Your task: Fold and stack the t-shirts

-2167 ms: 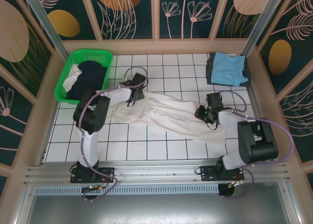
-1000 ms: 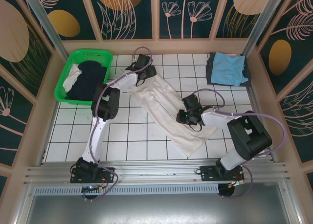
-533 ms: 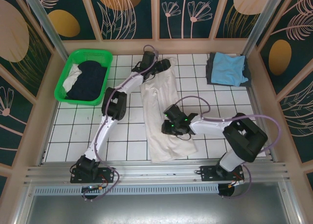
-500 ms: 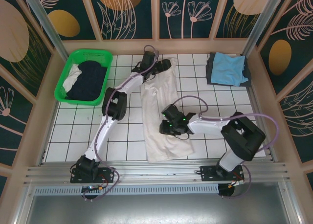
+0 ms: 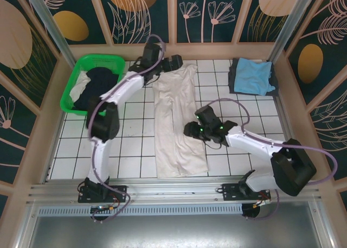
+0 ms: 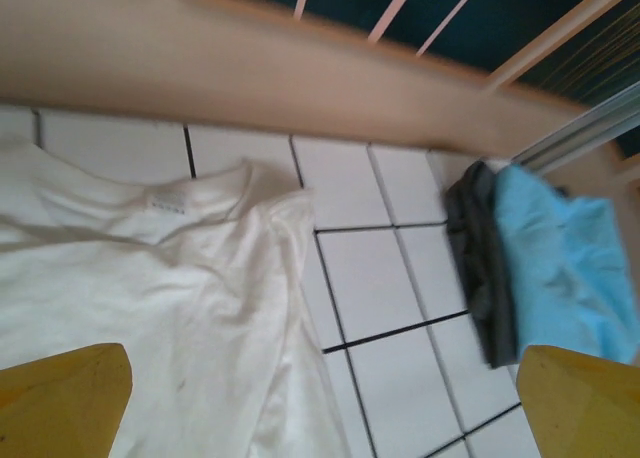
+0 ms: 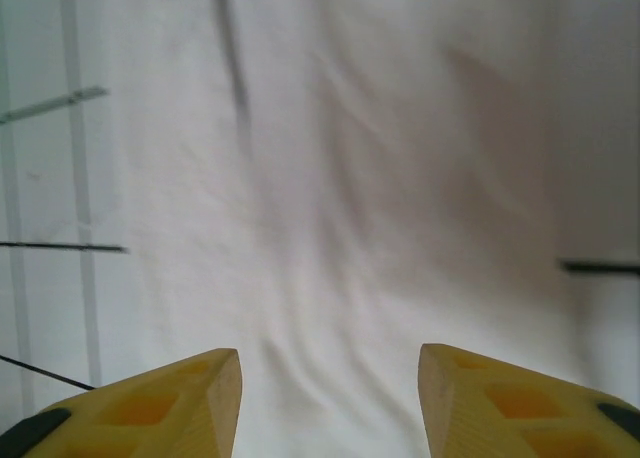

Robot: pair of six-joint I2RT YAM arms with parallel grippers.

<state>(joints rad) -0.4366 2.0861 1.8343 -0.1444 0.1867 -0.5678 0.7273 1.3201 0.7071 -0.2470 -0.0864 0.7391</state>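
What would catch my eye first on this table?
A long white shirt lies stretched down the middle of the tiled table. A bright green basket holding dark clothes sits at the far left corner, and a folded light blue shirt lies at the far right.

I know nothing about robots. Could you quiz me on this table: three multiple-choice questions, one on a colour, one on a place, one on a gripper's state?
1. The slotted plastic basket is: A red; B yellow; C green.
2. The light blue cloth t-shirt lies: A on a dark grey cloth t-shirt in the far right corner; B in the basket; C in the near left corner.
3. The left gripper, near the large white cloth t-shirt's collar, is: A shut on the collar; B open, holding nothing; C shut on the basket.
Answers: 1 C, its rim is green. 2 A, grey edges show beneath the blue. 3 B, its yellow fingers stand wide apart with nothing between.
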